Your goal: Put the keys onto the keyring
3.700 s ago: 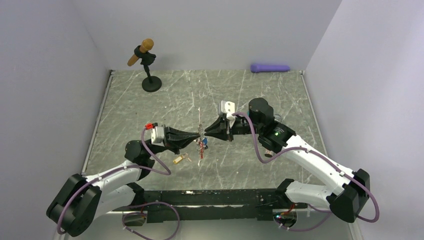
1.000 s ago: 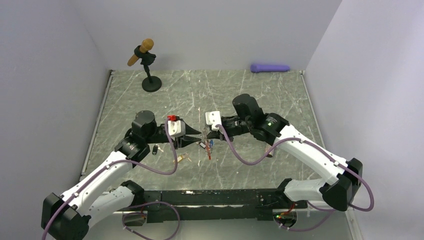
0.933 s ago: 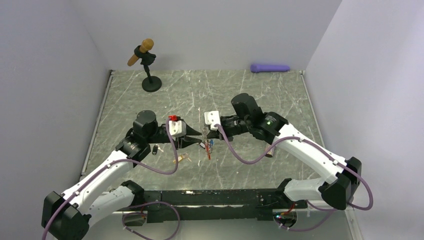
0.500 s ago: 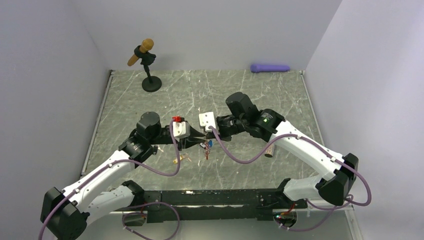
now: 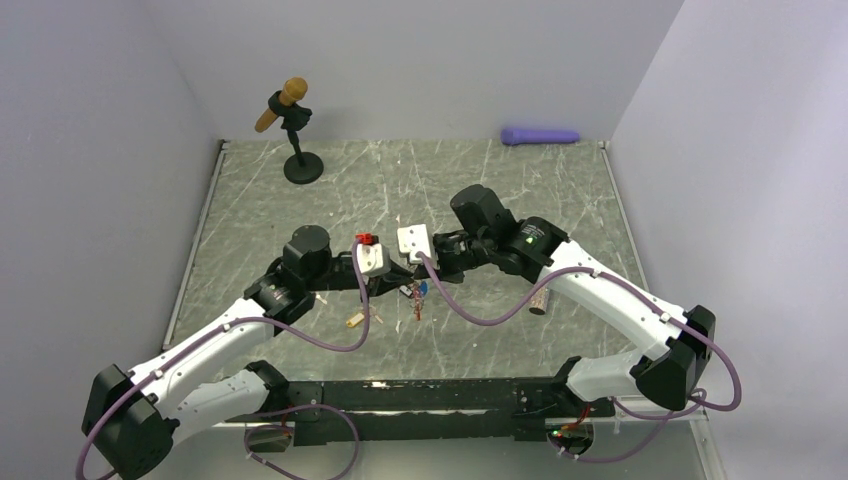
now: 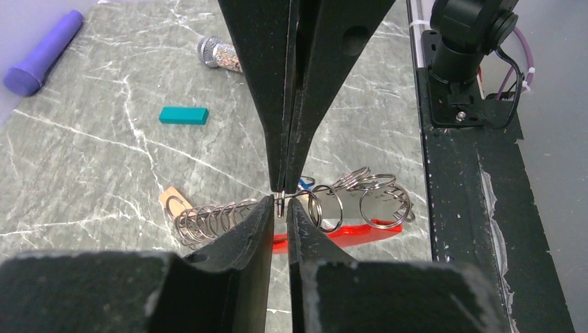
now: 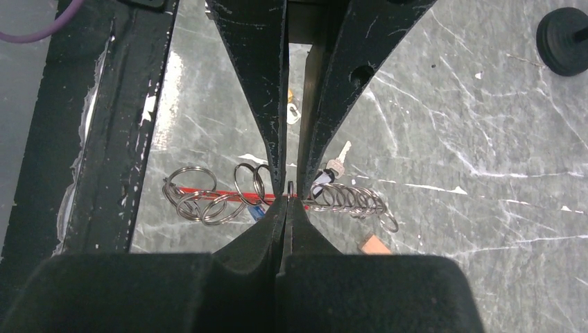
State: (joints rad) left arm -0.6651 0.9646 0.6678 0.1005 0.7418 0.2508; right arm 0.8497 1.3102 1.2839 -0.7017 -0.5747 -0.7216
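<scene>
We see both arms reaching in to the middle of the grey marbled tabletop, their claws tip to tip well above it. The right claw is clenched, its fingers pressed flat together on the keyring at the silver chain of rings. The rings fan out to either side of that grip, and the red clip runs beneath them toward the near edge.

The left claw meets it from the opposite side. Its fingers stand only a slit apart with one thin wire loop between the tips, and we cannot tell whether they pinch that loop or merely bracket it. We also cannot tell whether the bundle's low end touches the tabletop.

A blue-tagged key shows in the bundle, just beside the right claw's fingertips; whether it is threaded on a ring is too small for us to make out. A yellow-tagged key lies alone on the tabletop, near the bundle on the left arm's side.

A tan block sits on the tabletop, apart from the rings. A teal block and a textured silver cylinder lie well apart from them. A purple cylinder rests at the far edge, and a microphone stand is in the far left corner.
</scene>
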